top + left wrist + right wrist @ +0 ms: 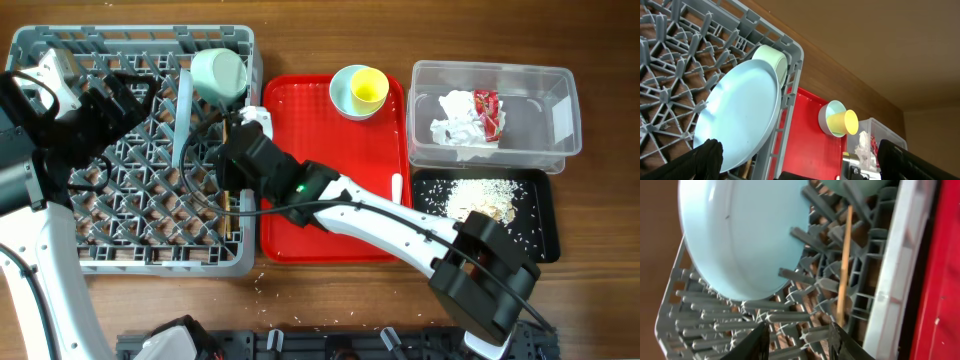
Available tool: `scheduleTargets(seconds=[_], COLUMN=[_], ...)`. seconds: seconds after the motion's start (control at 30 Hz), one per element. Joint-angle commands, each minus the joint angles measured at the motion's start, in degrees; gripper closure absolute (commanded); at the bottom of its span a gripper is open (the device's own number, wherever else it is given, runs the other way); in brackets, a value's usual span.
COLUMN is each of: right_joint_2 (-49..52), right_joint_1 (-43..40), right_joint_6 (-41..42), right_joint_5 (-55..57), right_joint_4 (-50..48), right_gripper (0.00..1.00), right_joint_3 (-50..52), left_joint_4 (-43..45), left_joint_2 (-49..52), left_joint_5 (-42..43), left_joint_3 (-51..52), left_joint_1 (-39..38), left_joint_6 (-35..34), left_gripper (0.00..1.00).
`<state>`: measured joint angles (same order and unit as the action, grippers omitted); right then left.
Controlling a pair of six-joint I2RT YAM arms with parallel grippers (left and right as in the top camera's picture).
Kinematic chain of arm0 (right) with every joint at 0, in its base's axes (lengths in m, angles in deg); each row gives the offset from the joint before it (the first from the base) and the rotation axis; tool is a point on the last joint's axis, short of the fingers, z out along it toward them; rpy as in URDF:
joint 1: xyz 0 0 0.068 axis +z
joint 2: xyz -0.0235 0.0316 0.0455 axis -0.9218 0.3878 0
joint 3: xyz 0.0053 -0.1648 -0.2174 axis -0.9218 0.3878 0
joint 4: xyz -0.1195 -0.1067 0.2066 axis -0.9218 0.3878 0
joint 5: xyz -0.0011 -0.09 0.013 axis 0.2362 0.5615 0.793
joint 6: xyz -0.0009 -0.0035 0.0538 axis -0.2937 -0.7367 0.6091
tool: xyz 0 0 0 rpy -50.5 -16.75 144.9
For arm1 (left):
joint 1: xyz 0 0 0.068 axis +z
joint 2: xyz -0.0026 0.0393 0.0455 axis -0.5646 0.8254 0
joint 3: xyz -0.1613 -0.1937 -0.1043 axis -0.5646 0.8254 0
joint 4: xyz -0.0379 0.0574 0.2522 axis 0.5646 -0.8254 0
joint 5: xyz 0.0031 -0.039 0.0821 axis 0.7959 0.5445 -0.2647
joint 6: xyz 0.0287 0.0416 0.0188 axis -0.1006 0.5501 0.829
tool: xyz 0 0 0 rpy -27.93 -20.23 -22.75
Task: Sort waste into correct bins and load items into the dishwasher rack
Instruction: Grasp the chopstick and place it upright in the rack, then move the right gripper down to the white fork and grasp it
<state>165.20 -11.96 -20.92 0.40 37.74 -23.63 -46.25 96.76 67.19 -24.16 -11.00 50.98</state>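
Observation:
The grey dishwasher rack (60, 255) sits at the left. A mint plate (183, 110) stands on edge among its pegs, with a mint bowl (220, 75) at its far corner. A wooden chopstick (844, 265) lies in the rack near the right wall. My right gripper (797, 342) is open and empty over the pegs, just right of the plate (740, 235). My left gripper (802, 165) is open and empty beside the plate (737, 112). A second bowl (345, 92) holding the yellow cup (368, 90) sits on the red tray (335, 210). A white fork (397, 187) lies at the tray's right edge.
The clear tub (545, 110) at the right holds white tissue (458, 120) and the red wrapper (487, 110). The black tray (535, 215) in front of it holds rice and scraps (480, 198). A few rice grains lie on the table near the rack's front corner.

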Motion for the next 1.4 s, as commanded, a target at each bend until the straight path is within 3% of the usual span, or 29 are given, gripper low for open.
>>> scheduleTargets(seconds=[0.0, 0.13, 0.2, 0.33, 0.4, 0.53, 0.97, 1.2, 1.3, 1.37], right_joint_2=[0.76, -6.99, -11.89, -13.29, -12.81, -12.70, -12.59, -12.59, -12.59, -12.59], right_joint_1=[-1.64, -7.63, -12.07, -17.20, -17.94, -19.08, -20.22, -20.20, -20.20, -20.20], right_joint_6=[-3.52, -7.87, -12.35, -13.90, -13.68, -4.50, -1.97, -2.01, -7.34, -8.04], right_joint_5=[-5.60, -8.66, -8.20, 4.28, 7.96, 11.04, 9.75, 2.21, -3.82, -4.81], right_joint_4=[1.55, 14.05, 26.58, 53.09, 59.25, 55.58, 39.63, 36.92, 32.92, 30.95], right_gripper=[0.61, 0.61, 0.61, 0.58, 0.57, 0.56, 0.57, 0.75, 0.88, 0.90], right_joint_3=[-0.61, -0.61, -0.61, -0.24, 2.51, 13.92, 27.76, 27.82, 27.82, 27.82], left_joint_4=[0.15, 0.15, 0.13, 0.15, 0.13, 0.13, 0.13, 0.13, 0.13, 0.13], left_joint_2=[0.17, 0.17, 0.17, 0.17, 0.17, 0.17, 0.17, 0.17, 0.17, 0.17], left_joint_5=[0.48, 0.48, 0.48, 0.48, 0.48, 0.50, 0.48, 0.48, 0.48, 0.48], left_joint_3=[0.02, 0.02, 0.02, 0.02, 0.02, 0.02, 0.02, 0.02, 0.02, 0.02], left_joint_1=[0.42, 0.42, 0.42, 0.42, 0.42, 0.42, 0.42, 0.42, 0.42, 0.42], left_joint_6=[-0.44, -0.44, -0.44, -0.44, -0.44, -0.44, -0.44, -0.44, -0.44, -0.44], left_gripper=[0.00, 0.00, 0.00, 0.00, 0.00, 0.00, 0.00, 0.00, 0.00, 0.00])
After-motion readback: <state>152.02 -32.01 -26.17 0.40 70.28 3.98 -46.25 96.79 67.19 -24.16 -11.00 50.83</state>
